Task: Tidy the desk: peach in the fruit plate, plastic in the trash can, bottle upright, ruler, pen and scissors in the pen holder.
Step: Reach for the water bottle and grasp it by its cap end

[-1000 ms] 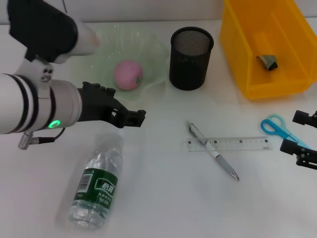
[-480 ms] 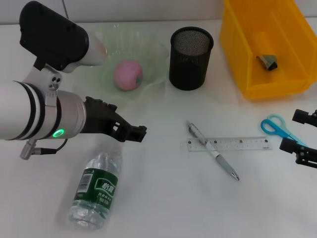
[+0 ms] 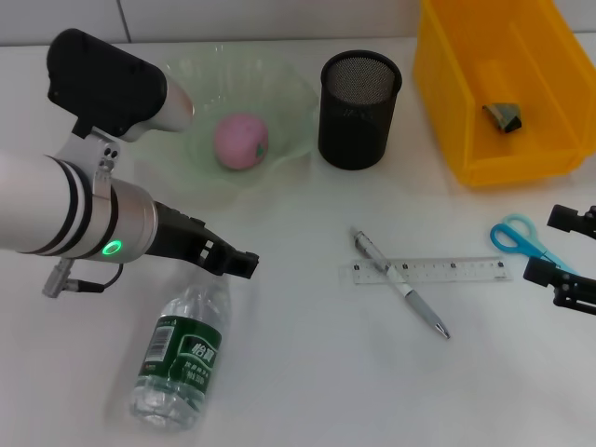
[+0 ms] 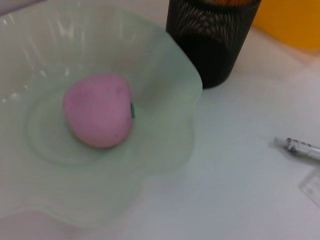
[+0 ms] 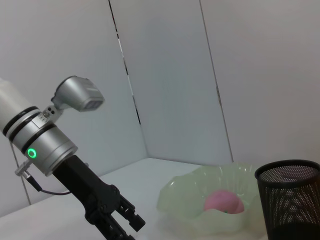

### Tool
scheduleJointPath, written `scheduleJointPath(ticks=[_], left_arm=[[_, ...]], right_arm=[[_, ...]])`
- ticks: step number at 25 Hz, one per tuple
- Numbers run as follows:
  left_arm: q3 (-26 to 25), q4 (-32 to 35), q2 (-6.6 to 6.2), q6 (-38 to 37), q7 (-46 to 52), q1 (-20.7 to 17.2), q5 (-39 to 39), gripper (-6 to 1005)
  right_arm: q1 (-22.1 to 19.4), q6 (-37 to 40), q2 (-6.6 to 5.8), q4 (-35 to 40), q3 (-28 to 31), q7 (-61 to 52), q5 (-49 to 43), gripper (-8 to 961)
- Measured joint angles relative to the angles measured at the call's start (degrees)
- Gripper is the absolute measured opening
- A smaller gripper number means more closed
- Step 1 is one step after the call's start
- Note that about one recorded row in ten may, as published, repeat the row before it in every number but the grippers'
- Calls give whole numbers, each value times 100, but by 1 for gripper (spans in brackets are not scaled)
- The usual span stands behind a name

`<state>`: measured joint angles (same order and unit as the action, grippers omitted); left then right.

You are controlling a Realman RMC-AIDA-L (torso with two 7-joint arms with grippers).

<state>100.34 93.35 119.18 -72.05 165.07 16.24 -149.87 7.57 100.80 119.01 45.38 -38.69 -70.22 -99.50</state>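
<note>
Head view: a clear plastic bottle [image 3: 182,352] lies on its side on the white table [image 3: 307,372], near the front left; its dark green label carries white characters too small to read. The ruler [image 3: 431,271], transparent with dark graduation marks, lies flat near the centre, and the pen [image 3: 400,294] rests diagonally across its left end. Blue-handled scissors [image 3: 524,240] lie just right of the ruler. The pink peach [image 3: 241,141] sits inside the pale green, wavy-rimmed fruit plate [image 3: 289,88]. Beside the plate stands the black mesh pen holder [image 3: 359,110], and right of it the yellow trash can [image 3: 447,112], which holds a small dark scrap [image 3: 504,116]. The left gripper [image 3: 240,264] hangs just above the bottle's cap end, fingers spread apart and holding nothing. The right gripper [image 3: 568,251] is at the right edge beside the scissors, fingers spread apart and empty.
</note>
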Motion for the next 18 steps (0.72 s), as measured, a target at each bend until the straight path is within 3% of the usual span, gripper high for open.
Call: scheduleJointPath(ticks=[9, 18], left_arm=[[-51, -804, 0, 207, -4, 425, 11, 860], [-63, -1010, -1, 225, -6, 549, 18, 860]], right_arm=[[0, -41, 0, -59, -29, 0, 0, 835], [-1, -40, 0, -65, -7, 1, 0, 834]])
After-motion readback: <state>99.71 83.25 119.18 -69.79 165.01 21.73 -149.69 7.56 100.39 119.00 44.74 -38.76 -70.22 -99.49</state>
